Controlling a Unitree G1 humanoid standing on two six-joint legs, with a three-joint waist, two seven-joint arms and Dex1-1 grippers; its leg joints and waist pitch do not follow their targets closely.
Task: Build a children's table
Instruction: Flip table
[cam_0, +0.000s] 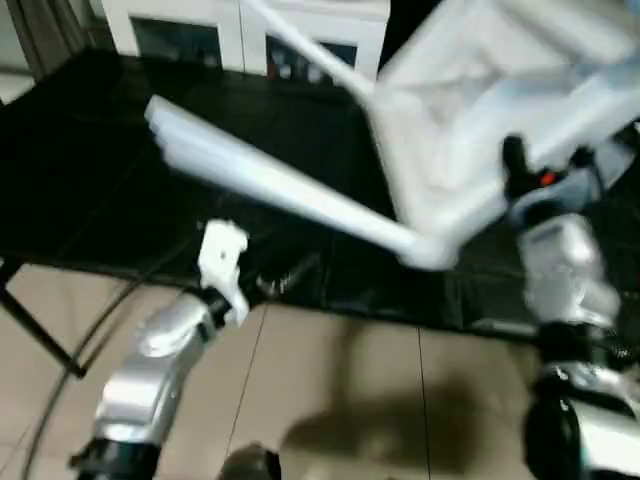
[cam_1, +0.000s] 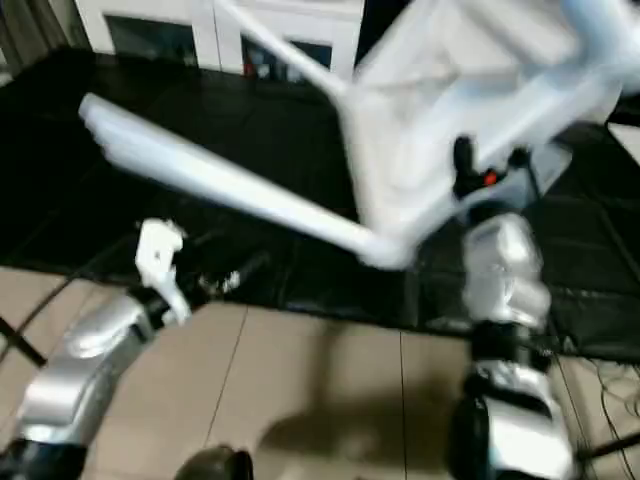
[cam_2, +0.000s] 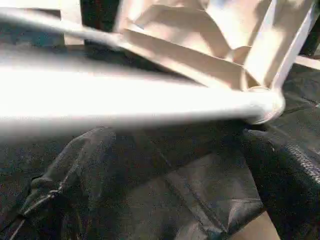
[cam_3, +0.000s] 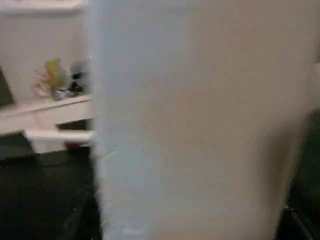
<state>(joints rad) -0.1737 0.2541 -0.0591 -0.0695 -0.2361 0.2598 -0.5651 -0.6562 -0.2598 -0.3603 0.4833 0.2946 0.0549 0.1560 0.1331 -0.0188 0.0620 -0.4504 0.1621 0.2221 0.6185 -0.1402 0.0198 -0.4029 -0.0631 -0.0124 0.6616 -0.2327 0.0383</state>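
Your right gripper is up against the near edge of the table top, its black fingers rising in front of the white plastic; they are clamped on it. In the right wrist view the white plastic sits right in front of the camera. Your left gripper hangs low at the near edge of the black mat, below the nearest leg and apart from it; its fingers are parted.

The table top is lifted and tilted above the right half of the mat, its ribbed underside facing toward you. The nearest leg is seated in the top's lower corner socket, and its long axis runs from there up and to your left, the free end over the middle-left of the mat. A second leg runs from the top's upper left corner, also to your left, further back.

Behind the mat stands a white cabinet. Nearer you, tan floor tiles show below the mat, with a dark cable trailing over them beside your left forearm.
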